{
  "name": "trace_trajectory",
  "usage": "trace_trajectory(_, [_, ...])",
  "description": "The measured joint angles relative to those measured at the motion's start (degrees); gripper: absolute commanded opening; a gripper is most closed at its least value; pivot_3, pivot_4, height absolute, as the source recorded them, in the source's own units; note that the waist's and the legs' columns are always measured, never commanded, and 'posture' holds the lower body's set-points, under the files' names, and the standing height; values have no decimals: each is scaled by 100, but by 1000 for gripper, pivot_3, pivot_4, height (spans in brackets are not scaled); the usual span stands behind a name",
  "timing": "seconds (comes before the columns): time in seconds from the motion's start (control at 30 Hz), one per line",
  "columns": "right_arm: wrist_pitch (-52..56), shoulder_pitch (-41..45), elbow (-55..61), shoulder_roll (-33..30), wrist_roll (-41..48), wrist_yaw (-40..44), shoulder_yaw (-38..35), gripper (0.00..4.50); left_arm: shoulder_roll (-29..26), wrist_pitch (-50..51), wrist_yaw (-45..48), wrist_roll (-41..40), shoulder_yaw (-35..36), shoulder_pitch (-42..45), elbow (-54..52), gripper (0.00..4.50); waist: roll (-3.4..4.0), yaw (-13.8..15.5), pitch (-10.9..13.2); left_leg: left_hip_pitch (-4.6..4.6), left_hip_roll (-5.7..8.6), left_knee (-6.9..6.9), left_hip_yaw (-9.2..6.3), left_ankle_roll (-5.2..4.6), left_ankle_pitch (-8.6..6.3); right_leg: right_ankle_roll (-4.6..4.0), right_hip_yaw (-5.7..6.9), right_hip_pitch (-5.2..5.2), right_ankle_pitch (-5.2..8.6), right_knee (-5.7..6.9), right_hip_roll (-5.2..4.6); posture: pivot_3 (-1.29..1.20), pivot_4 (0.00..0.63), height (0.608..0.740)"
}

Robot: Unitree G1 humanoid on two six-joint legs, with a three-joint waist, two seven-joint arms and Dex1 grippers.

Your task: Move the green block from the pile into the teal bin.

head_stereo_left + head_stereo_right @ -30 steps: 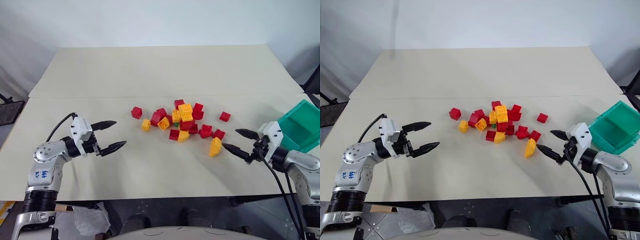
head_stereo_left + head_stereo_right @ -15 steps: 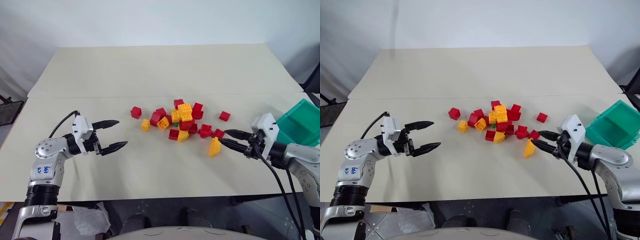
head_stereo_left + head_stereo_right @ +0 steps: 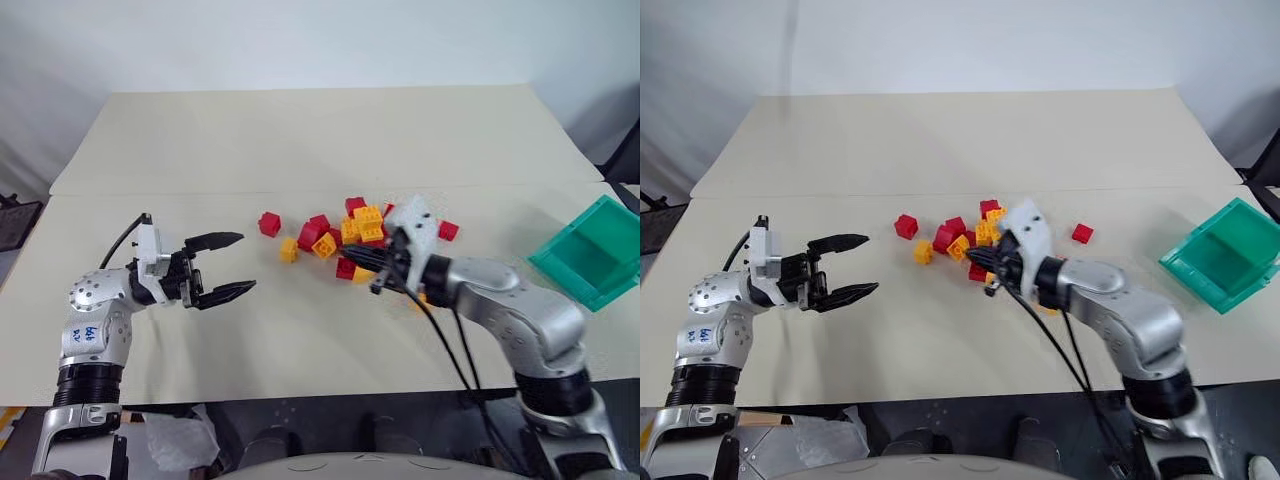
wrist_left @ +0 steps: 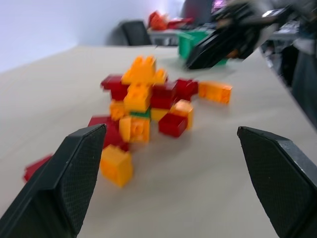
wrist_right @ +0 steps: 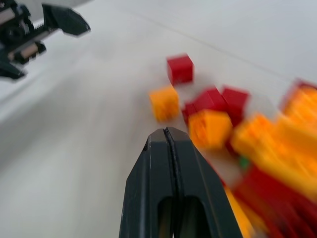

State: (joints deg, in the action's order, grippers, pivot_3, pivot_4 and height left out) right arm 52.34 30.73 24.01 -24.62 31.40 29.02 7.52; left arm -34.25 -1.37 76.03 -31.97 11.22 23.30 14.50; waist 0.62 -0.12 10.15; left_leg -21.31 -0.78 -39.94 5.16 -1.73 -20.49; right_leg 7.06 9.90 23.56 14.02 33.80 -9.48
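The pile (image 3: 345, 232) of red and yellow-orange bricks lies mid-table. Only a sliver of the green block (image 4: 141, 114) shows, low in the pile under an orange brick; it also shows as a small green patch (image 5: 243, 162). My right gripper (image 3: 977, 260) is shut with nothing between its fingers, and its tip is at the pile's near edge. My left gripper (image 3: 234, 266) hovers open over bare table, well left of the pile and pointing toward it. The teal bin (image 3: 1220, 262) stands empty at the table's right edge, far from both grippers.
A single red brick (image 3: 268, 223) lies just left of the pile and another (image 3: 449, 231) just right of it. The cream table (image 3: 300, 140) has a seam across its middle. Cables hang from my right wrist over the near edge.
My right gripper swung left from beside the teal bin to the pile's near edge, and its fingers closed. The left gripper turned slightly toward the pile and stayed open.
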Motion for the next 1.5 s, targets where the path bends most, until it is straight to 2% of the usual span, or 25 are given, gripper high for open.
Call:
trace_trajectory(0.1, [-143, 109, -364, 214, -246, -39, 294, 16, -5, 11, 147, -96, 65, 16, -7, 4500, 0, -8, 0, 0, 1, 1, 4, 1, -2, 0, -4, 4, 0, 0, 2, 0, 150, 740])
trace_trajectory(0.3, [-1200, 731, -2182, 750, -1236, -143, 768, 16, 0, -4, 154, -93, 69, 55, -6, 4500, -1, -81, 1, 3, -1, 1, 20, 1, -1, 0, -17, 9, 0, 6, 9, 0, 150, 740])
trace_trajectory(0.57, [-2115, 963, -3259, 660, -1895, -220, 458, 16, 1, -56, 103, -84, 72, 28, -14, 4500, -1, -150, 1, 4, -3, 7, 18, 3, -2, 1, -19, 10, 0, 4, 9, 0, 150, 740])
trace_trajectory(0.97, [-2184, 895, -3047, 167, -2135, -139, -152, 16, 115, -123, -24, -53, 65, -92, -27, 4500, -1, -149, 1, 4, -7, 10, 20, 3, -2, 1, -33, 14, -1, 4, 10, 0, 150, 740])
trace_trajectory(1.2, [-1727, 961, -2333, -86, -1919, 518, -102, 16, 170, -143, -26, -19, 19, 65, 2, 4500, -2, -150, 1, 5, -7, 10, 27, 3, -2, 1, -40, 18, -1, 3, 15, 0, 150, 740])
trace_trajectory(1.33, [-1643, 1482, -2394, -493, -1942, 1388, 326, 16, 217, -260, -24, 8, 13, 165, 149, 4500, -1, -152, 2, 6, -7, 8, 32, 2, -3, 1, -46, 20, -1, 3, 15, 0, 150, 740])
trace_trajectory(1.43, [-1599, 2143, -2725, -1064, -2061, 2636, 1058, 902, 289, -333, -18, 62, -2, 180, 260, 4500, -2, -156, 2, 6, -8, 8, 32, 0, -4, 1, -46, 21, -1, 4, 16, 0, 150, 740])
trace_trajectory(1.5, [-1606, 2490, -3105, -1138, -2143, 3213, 1381, 1538, 295, -393, -4, 75, -5, 185, 296, 4500, -3, -157, 2, 5, -7, 8, 33, 0, -4, 1, -46, 22, -1, 4, 16, 0, 150, 740])
